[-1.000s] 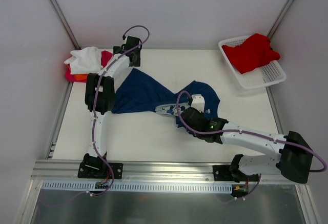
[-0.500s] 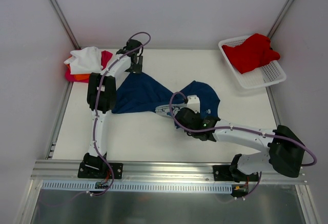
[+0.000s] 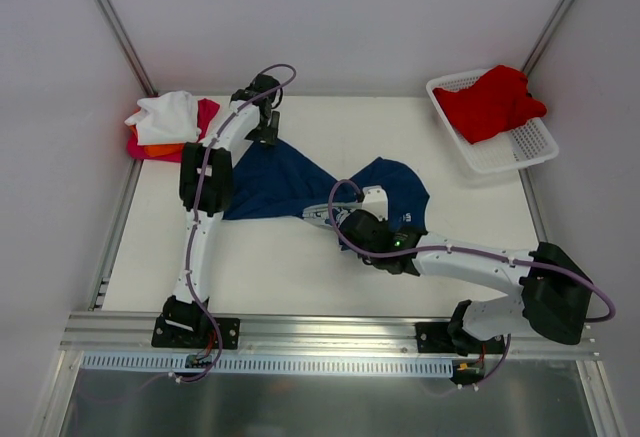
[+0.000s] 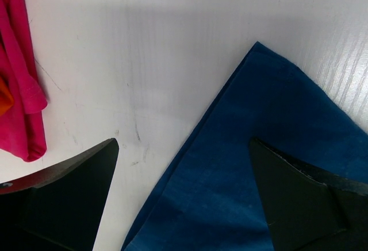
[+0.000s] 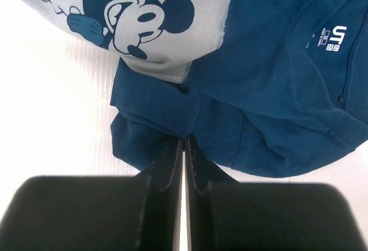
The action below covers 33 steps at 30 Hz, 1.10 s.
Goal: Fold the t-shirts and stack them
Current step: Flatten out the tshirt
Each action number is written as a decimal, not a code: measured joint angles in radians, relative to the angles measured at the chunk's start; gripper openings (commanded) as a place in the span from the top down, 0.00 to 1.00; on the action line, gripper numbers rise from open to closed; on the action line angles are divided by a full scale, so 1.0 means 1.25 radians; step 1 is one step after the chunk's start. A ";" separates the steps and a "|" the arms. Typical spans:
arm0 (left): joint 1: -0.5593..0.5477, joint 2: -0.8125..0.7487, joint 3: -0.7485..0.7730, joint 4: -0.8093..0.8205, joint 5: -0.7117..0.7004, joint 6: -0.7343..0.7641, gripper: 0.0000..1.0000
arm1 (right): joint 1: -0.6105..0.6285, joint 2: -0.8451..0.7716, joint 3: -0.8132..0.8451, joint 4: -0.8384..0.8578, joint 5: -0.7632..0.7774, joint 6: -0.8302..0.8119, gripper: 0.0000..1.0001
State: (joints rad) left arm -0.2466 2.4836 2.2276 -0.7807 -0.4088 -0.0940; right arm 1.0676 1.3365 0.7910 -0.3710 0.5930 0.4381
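The navy t-shirt (image 3: 285, 179) lies spread and rumpled in the middle of the table, its white cartoon print (image 5: 138, 15) turned up. My right gripper (image 3: 347, 220) (image 5: 184, 143) is shut on a fold of the shirt's lower edge, just below the print. My left gripper (image 3: 264, 127) (image 4: 183, 143) hovers open over the navy t-shirt's (image 4: 270, 165) far left corner, one finger (image 4: 69, 199) above bare table, the other over cloth. White (image 3: 166, 112), magenta (image 3: 208, 111) and orange (image 3: 156, 149) t-shirts sit piled at the far left. A red t-shirt (image 3: 494, 102) lies in the basket.
The white lattice basket (image 3: 525, 149) stands at the far right corner. The magenta shirt's edge (image 4: 20, 90) lies close to the left of my left gripper. Metal frame posts rise at both back corners, and a rail runs along the near edge.
My left gripper has come down from the back edge onto the navy shirt's far corner, still open. My right gripper has barely moved, staying shut on the cloth.
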 measured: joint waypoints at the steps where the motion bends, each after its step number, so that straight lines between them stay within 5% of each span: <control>1: 0.000 0.003 0.006 -0.006 -0.002 0.000 0.01 | 0.002 -0.001 0.000 0.000 0.000 0.000 1.00; 15: 0.002 0.024 0.045 -0.041 -0.007 0.000 0.01 | 0.070 -0.152 -0.033 -0.103 0.025 0.074 1.00; 33: 0.009 0.025 0.049 -0.060 -0.008 0.000 0.01 | 0.135 -0.603 -0.085 -0.636 0.262 0.510 1.00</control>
State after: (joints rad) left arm -0.2348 2.5153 2.2887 -0.8551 -0.4183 -0.0937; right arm 1.2362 0.5827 0.6853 -1.1664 0.9211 1.0760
